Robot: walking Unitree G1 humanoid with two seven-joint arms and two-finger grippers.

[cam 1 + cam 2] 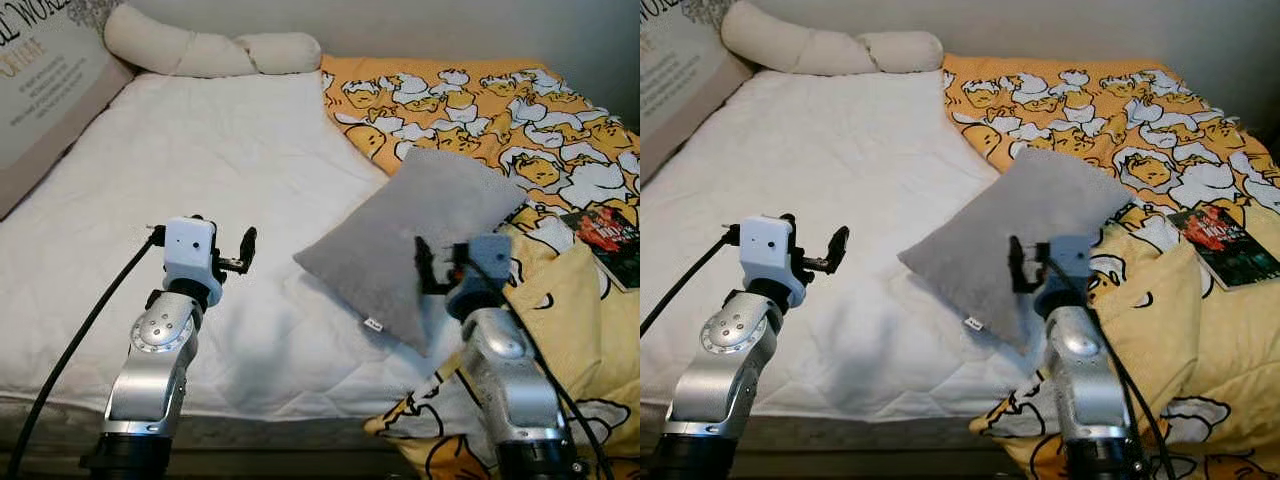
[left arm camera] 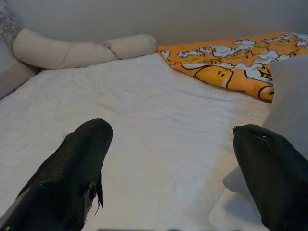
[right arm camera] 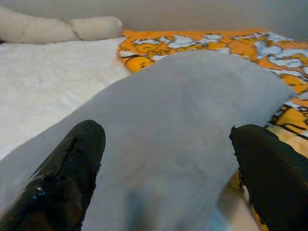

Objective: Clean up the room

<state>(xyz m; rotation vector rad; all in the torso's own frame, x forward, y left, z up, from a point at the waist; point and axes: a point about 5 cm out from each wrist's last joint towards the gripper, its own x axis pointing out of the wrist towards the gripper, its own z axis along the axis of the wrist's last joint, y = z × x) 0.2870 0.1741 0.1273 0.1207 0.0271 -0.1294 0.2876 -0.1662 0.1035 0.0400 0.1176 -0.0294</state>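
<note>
A printed cushion (image 1: 45, 85) at the bed's far left corner bears lettering, partly legible as "WORL"; the rest is too small to read. A small white tag (image 1: 373, 324) on the grey pillow (image 1: 405, 240) is unreadable. The pillow lies tilted across the edge of the white quilt (image 1: 200, 170) and the yellow duck-print blanket (image 1: 480, 110). My right gripper (image 3: 166, 144) hovers just before the pillow, fingers spread wide, holding nothing. My left gripper (image 2: 168, 154) hangs over the quilt, likewise wide and empty. A book (image 1: 1222, 243) rests on the blanket
</note>
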